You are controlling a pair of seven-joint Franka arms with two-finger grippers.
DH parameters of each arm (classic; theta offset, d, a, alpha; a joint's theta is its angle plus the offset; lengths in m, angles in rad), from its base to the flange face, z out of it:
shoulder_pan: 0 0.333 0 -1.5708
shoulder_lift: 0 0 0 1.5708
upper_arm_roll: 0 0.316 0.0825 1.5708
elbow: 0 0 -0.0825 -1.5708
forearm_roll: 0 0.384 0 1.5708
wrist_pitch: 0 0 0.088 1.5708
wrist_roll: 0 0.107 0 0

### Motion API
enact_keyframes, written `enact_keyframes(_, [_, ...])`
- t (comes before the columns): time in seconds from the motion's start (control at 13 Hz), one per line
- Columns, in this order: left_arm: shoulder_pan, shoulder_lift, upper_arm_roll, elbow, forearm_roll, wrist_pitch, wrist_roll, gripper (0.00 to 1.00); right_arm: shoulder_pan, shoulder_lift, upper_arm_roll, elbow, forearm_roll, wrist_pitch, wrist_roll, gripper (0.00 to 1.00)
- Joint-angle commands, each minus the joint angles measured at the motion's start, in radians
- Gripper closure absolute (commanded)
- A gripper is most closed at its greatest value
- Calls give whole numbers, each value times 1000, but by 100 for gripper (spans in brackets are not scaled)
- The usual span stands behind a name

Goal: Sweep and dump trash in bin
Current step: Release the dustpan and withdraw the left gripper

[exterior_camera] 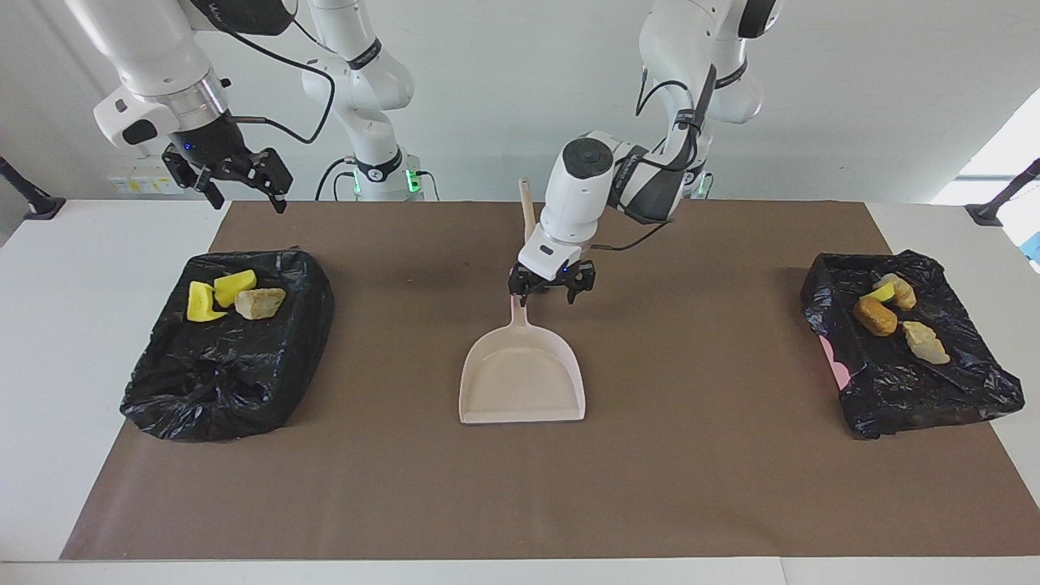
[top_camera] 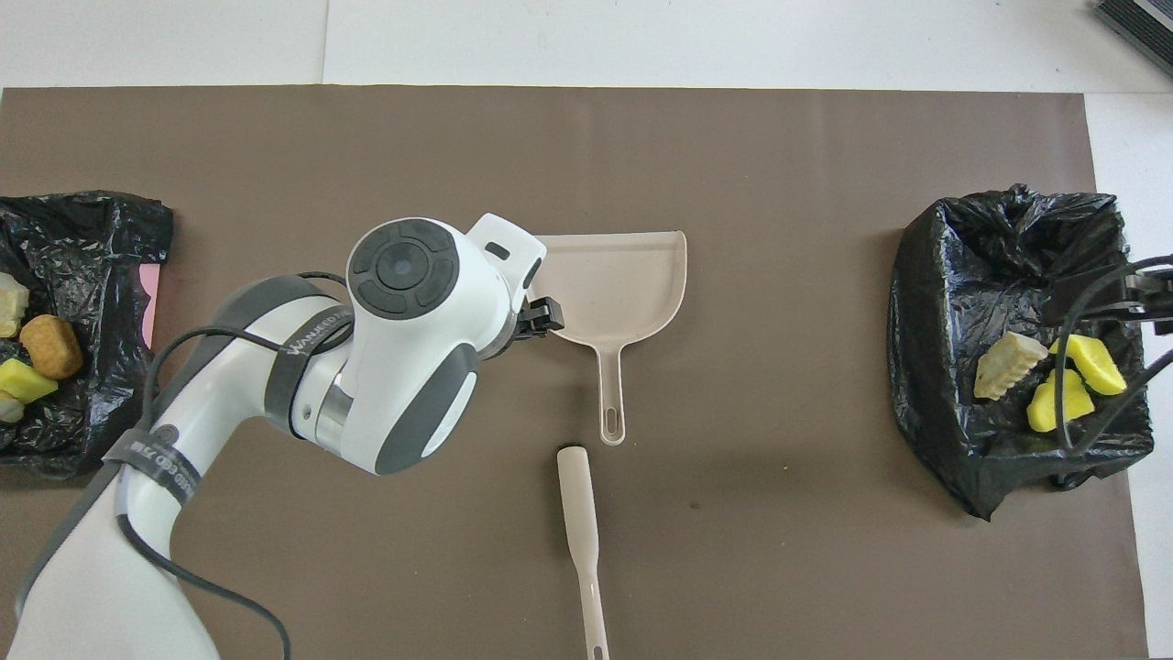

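The beige dustpan (exterior_camera: 522,375) (top_camera: 616,280) lies flat mid-mat, its handle pointing toward the robots. My left gripper (exterior_camera: 546,296) hovers open well above the mat beside the dustpan's scoop, toward the left arm's end of the table, holding nothing. Yellow and beige trash (exterior_camera: 234,297) (top_camera: 1054,376) lies in the black-bagged bin (exterior_camera: 211,382) (top_camera: 999,257) at the right arm's end. More trash, including a brown sponge (exterior_camera: 875,316) (top_camera: 52,346), sits in the bin (exterior_camera: 934,390) (top_camera: 82,247) at the left arm's end. My right gripper (exterior_camera: 248,195) waits open in the air over its bin.
A beige stick handle (exterior_camera: 526,207) (top_camera: 579,527) lies on the brown mat (exterior_camera: 699,487), nearer to the robots than the dustpan. Pink shows under the bag of the bin at the left arm's end. White table borders the mat.
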Motion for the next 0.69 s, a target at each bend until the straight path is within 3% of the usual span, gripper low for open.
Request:
enact_keyframes(0.0, [82, -52, -9, -24, 35, -87, 88, 0, -4, -6, 2, 5, 20, -7, 11, 0])
enact_keyframes(0.62, [366, -204, -9, -44, 37, -270, 597, 0, -4, -6, 2, 5, 20, -5, 11, 0])
